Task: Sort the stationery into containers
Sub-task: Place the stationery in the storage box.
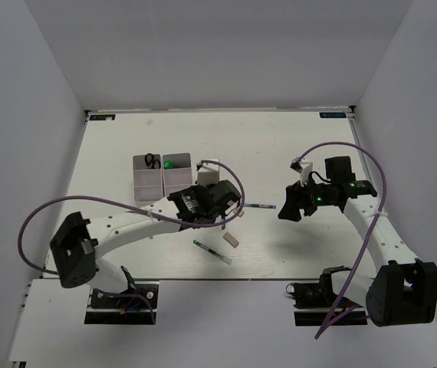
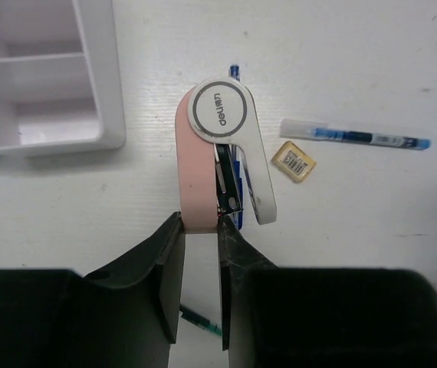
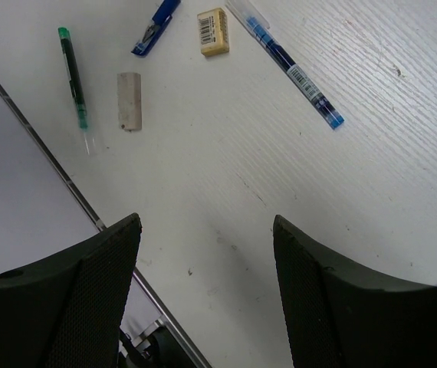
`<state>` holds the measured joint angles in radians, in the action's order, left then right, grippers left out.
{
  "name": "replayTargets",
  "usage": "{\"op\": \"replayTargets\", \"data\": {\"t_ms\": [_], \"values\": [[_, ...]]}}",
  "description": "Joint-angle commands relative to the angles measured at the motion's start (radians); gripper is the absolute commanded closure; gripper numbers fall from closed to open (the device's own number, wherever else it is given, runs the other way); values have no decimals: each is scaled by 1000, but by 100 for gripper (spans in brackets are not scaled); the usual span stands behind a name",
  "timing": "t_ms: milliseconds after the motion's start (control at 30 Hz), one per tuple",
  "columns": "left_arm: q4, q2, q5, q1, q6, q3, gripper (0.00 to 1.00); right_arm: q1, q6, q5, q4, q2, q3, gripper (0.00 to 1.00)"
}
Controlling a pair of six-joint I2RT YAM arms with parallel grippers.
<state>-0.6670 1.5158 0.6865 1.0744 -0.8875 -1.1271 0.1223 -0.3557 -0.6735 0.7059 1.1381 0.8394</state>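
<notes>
My left gripper (image 2: 201,230) is shut on the pink end of a small pink and white stapler-like item (image 2: 218,126), held well above the table right of a tray (image 2: 105,92). In the top view the left gripper (image 1: 230,203) is just right of the two pale trays (image 1: 137,188); the left one holds black scissors (image 1: 151,160), the right one a green-capped marker (image 1: 169,162). My right gripper (image 3: 207,226) is open and empty above bare table, also seen from the top (image 1: 286,211). A blue pen (image 3: 287,65), beige eraser (image 3: 213,31), grey eraser (image 3: 129,112) and green pen (image 3: 74,77) lie loose.
A small blue item (image 3: 156,27) lies by the beige eraser. A white box-like thing (image 1: 208,169) right of the trays is my left arm's camera mount. The table's front edge (image 3: 65,180) runs close to the green pen. White walls enclose the table.
</notes>
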Motion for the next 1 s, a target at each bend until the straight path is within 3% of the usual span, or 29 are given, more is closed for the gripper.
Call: {"op": "replayTargets", "data": {"t_ms": [0,200,400,567,667,967], "values": [[-101,-106,48,-25,36,-57,100,-9,-9,-35,13,-21,3,28],[-210,-265,-10,-183,33,-47,100,-10,-9,-41,17,-34,3,28],[-289,-338,-296,-482,27,-28,100,-12,-8,-51,15,-37,1,28],[-344,-312,-554,-710,19,-65,100,-12,-8,-52,15,-37,4,28],[-385,-275,-651,-798,30,-92,100,-13,-8,-54,15,-38,3,28],[-405,-188,-735,-904,64,-143,100,-13,-12,-60,15,-40,0,28]]}}
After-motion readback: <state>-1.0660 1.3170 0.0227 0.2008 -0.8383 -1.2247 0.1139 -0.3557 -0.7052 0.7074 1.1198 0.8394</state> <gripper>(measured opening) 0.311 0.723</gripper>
